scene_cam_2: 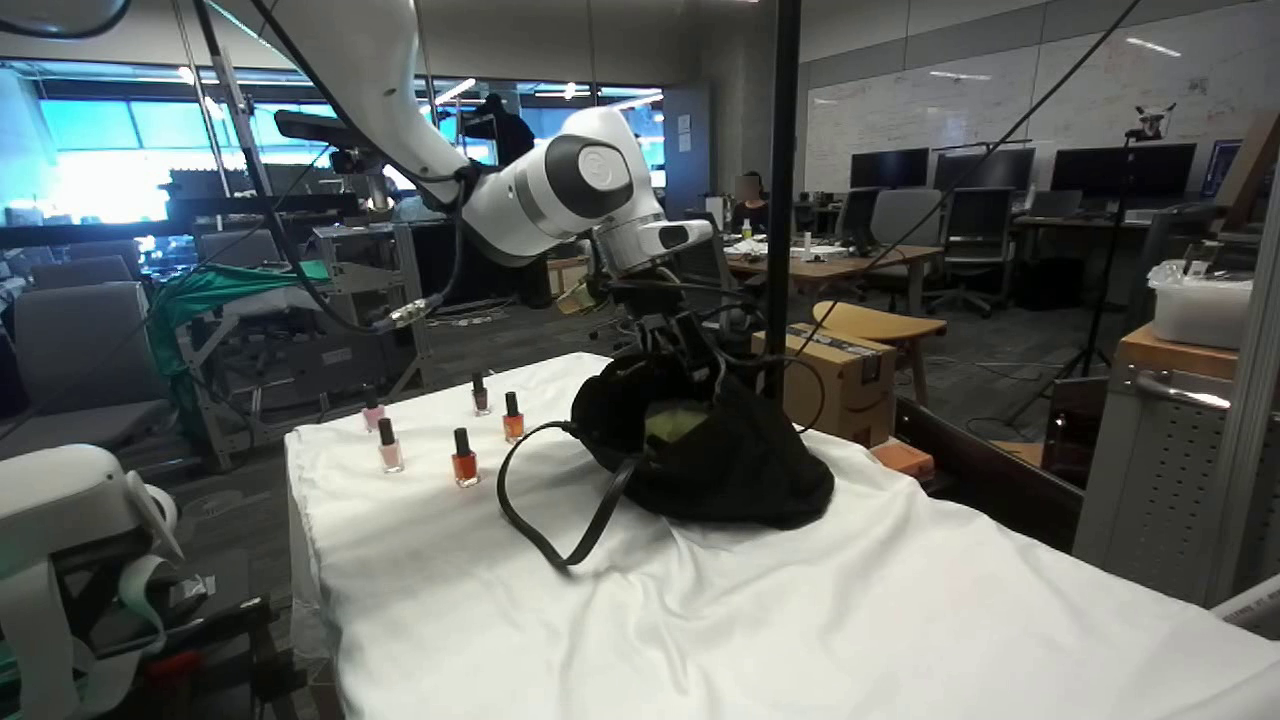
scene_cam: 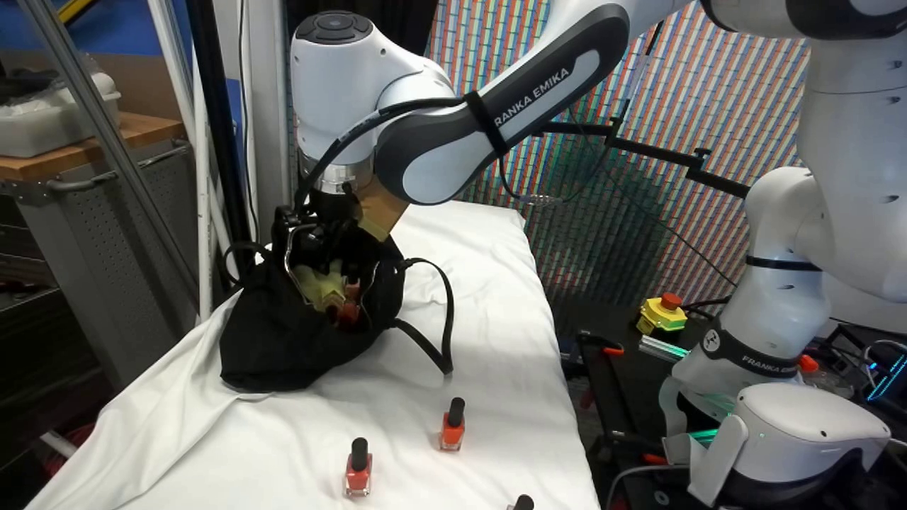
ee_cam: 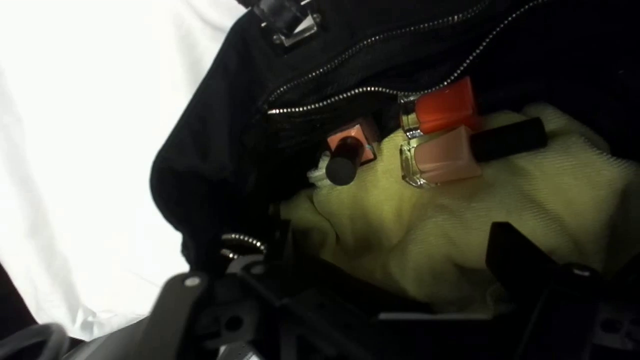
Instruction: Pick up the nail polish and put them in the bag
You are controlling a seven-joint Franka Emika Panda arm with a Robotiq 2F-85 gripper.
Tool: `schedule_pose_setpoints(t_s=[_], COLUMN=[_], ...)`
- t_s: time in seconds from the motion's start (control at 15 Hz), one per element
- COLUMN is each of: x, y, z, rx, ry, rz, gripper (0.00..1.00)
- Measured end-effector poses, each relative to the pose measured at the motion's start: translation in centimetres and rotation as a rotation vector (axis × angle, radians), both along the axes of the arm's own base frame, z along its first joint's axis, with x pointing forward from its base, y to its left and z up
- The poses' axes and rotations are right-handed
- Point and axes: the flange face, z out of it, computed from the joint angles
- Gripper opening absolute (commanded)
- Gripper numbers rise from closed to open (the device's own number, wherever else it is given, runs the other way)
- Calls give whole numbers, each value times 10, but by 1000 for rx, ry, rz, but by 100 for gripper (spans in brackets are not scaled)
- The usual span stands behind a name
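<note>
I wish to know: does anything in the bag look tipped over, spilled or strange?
In the bag, a red nail polish bottle and a pinkish bottle lie on their sides, which looks odd because the five bottles on the white sheet stand upright. No spill is visible.

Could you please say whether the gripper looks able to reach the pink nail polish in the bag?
Probably yes: the gripper is open at the mouth of the bag, and nothing covers the pink nail polish.

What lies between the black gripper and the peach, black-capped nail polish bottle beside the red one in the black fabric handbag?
In the wrist view, only crumpled yellow cloth shows between the gripper and that peach bottle.
</note>
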Motion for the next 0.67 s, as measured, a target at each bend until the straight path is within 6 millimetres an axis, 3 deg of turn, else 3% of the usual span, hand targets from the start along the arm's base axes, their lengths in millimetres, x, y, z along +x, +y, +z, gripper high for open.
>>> schedule_pose_setpoints(t_s=[0.27, 0.67], x=[-19, -74], y=[4, 5], z=[4, 24], rx=[0, -4], ry=[35, 114], rz=[42, 94], gripper=[100, 100])
